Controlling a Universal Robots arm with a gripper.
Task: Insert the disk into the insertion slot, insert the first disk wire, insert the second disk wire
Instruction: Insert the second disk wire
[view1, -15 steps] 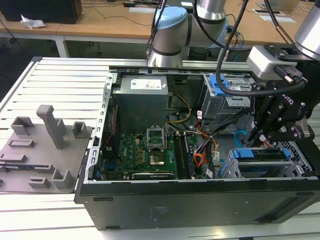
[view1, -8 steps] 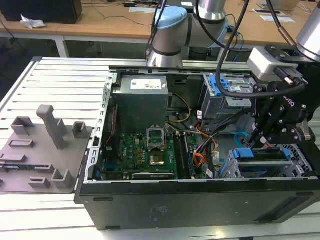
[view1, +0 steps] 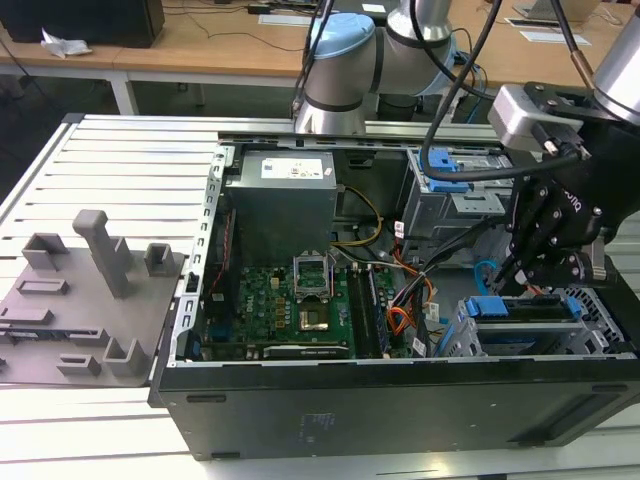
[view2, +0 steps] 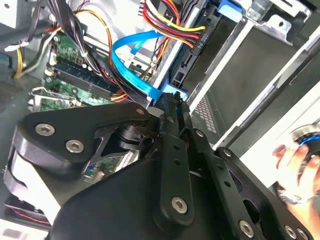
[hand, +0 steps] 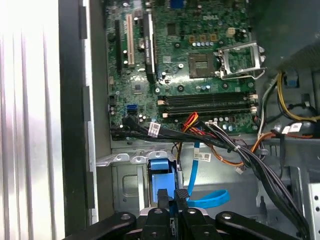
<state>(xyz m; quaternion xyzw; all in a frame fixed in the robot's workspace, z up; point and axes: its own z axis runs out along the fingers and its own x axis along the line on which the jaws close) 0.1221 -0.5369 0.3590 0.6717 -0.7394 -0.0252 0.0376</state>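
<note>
The disk (view1: 530, 310) lies in the insertion slot (view1: 468, 342), a low grey cage at the case's front corner on the exterior view's right, with its blue carrier tab (hand: 161, 166) facing the motherboard. My gripper (view1: 515, 285) hangs just above that end of the disk. In the second wrist view the gripper (view2: 169, 100) is shut on the connector of a flat blue wire (view2: 131, 50), a short way from the disk's rear sockets. A black plug with red, yellow and black wires (view2: 199, 37) sits at the disk's rear edge. In the first wrist view the gripper (hand: 171, 194) is beside the blue wire (hand: 195, 170).
A taller grey cage with a blue bracket (view1: 448, 182) stands behind the gripper. Wire bundles (hand: 240, 150) cross between the motherboard (view1: 290, 305) and the slot. The power supply (view1: 280, 200) fills the back corner. A grey fixture plate (view1: 80, 300) lies at the exterior view's left.
</note>
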